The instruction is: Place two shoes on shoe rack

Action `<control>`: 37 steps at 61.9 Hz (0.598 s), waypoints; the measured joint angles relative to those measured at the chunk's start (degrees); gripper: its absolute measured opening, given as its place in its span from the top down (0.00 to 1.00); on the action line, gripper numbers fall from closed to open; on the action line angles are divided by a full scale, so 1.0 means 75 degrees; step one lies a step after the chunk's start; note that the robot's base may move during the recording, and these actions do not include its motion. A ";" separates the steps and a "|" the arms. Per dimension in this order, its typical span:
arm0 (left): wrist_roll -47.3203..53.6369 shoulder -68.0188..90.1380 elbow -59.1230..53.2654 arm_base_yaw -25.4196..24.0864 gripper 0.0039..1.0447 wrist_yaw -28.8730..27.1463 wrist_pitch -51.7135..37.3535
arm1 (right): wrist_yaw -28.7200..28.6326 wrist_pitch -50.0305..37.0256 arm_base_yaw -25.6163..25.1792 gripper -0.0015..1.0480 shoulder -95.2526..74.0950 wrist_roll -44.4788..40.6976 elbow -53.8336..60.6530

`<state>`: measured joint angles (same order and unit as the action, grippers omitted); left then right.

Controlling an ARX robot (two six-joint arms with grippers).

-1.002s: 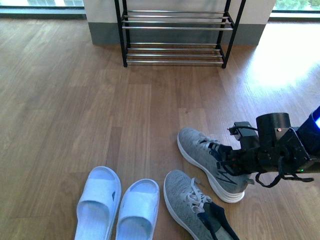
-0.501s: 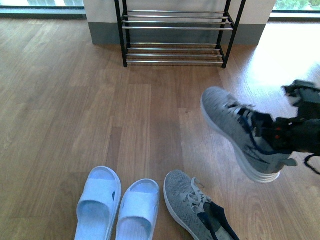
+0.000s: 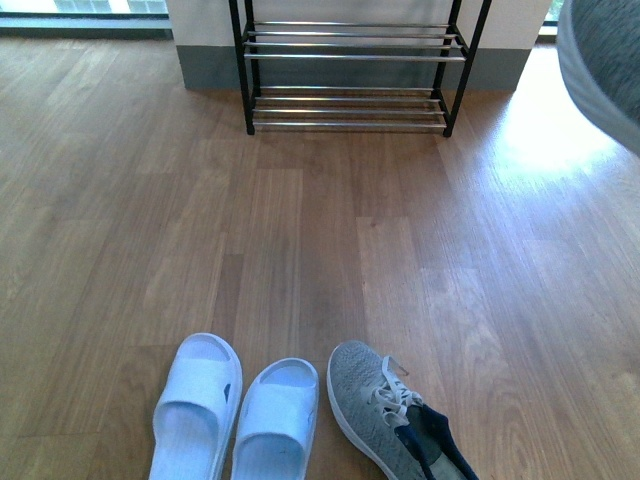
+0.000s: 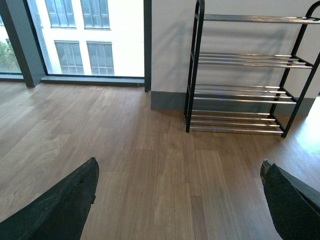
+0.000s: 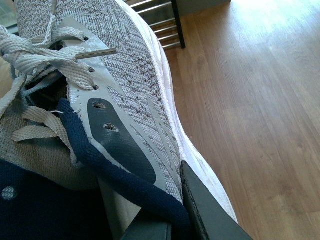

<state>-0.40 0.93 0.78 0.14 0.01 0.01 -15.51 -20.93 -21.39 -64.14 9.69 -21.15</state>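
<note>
One grey sneaker [image 3: 605, 62] hangs high at the top right corner of the front view, only its toe showing. The right wrist view fills with that same sneaker [image 5: 125, 75], and my right gripper [image 5: 167, 220] is shut on its navy collar and side wall. The other grey sneaker [image 3: 395, 420] lies on the floor at the bottom, toe pointing away. The shoe rack [image 3: 347, 62] stands against the far wall, its chrome shelves [image 4: 242, 92] bare. My left gripper [image 4: 182, 195] is open above bare floor, holding nothing.
A pair of white slides [image 3: 235, 410] lies on the wood floor just left of the floor sneaker. A grey skirting and white wall [image 3: 205, 40] back the rack. Tall windows [image 4: 80, 35] stand left of the rack.
The right gripper has lifted its sneaker from the floor, up and to the right, until only the toe shows at the top right corner. The other sneaker and slides have not moved.
</note>
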 joint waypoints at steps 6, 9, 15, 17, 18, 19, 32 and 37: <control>0.0000 0.0000 0.0000 0.0000 0.09 0.0000 0.0000 | -0.0079 0.0105 -0.0076 0.98 0.0291 0.0105 0.0172; 0.0000 0.0000 0.0000 0.0000 0.09 0.0000 0.0000 | -0.0076 0.0108 -0.0087 0.98 0.0289 0.0114 0.0175; 0.0000 0.0000 0.0000 0.0000 0.09 0.0000 0.0000 | -0.0079 0.0108 -0.0090 0.98 0.0297 0.0140 0.0175; 0.0000 0.0000 0.0000 0.0000 0.09 0.0000 0.0000 | -0.0079 0.0108 -0.0090 0.98 0.0300 0.0152 0.0175; 0.0000 0.0000 0.0000 0.0000 0.09 0.0000 0.0000 | -0.0079 0.0108 -0.0090 0.98 0.0300 0.0154 0.0175; 0.0000 0.0000 0.0000 0.0000 0.09 0.0000 0.0000 | -0.0079 0.0108 -0.0090 0.98 0.0300 0.0160 0.0175; 0.0000 0.0000 0.0000 0.0000 0.09 -0.0023 0.0000 | -0.0125 0.0108 -0.0082 0.98 0.0309 0.0166 0.0175; 0.0000 0.0003 0.0000 0.0000 0.09 -0.0020 0.0000 | -0.0175 0.0108 -0.0082 0.98 0.0315 0.0169 0.0175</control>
<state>-0.40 0.95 0.78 0.14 -0.14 0.01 -16.82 -20.12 -22.00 -61.78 10.96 -19.84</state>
